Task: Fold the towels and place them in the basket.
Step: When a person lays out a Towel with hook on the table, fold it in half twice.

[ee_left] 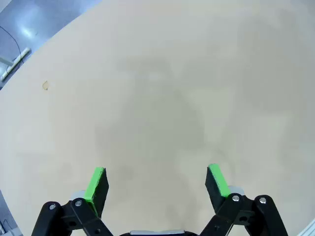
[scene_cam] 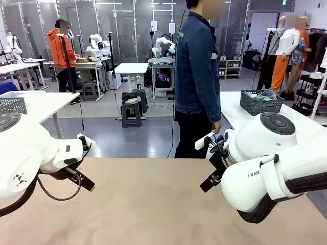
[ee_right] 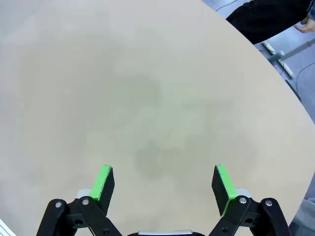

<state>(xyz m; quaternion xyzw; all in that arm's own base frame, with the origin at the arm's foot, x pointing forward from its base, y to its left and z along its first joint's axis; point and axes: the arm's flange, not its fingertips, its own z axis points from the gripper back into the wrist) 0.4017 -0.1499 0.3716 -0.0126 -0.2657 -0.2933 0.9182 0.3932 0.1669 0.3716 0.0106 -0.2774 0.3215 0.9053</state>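
My left gripper (scene_cam: 83, 179) (ee_left: 157, 182) hangs open over the bare tan table (scene_cam: 153, 204), with nothing between its green pads (ee_left: 97, 181). My right gripper (scene_cam: 213, 171) (ee_right: 164, 184) is open too, above the table's right part, and holds nothing. A dark grey lattice basket (scene_cam: 260, 104) stands on a white side table at the back right. Pale grey-blue cloth (scene_cam: 261, 95) lies bundled in it; I cannot tell whether these are the towels. A person in a denim jacket (scene_cam: 196, 71) stands at the table's far edge, one hand (scene_cam: 216, 127) hanging down.
A second grey lattice basket (scene_cam: 13, 105) sits on a white table at the far left. A small mark (ee_left: 45, 85) shows on the tabletop in the left wrist view. The person's dark trousers (ee_right: 266, 19) show beyond the table edge in the right wrist view.
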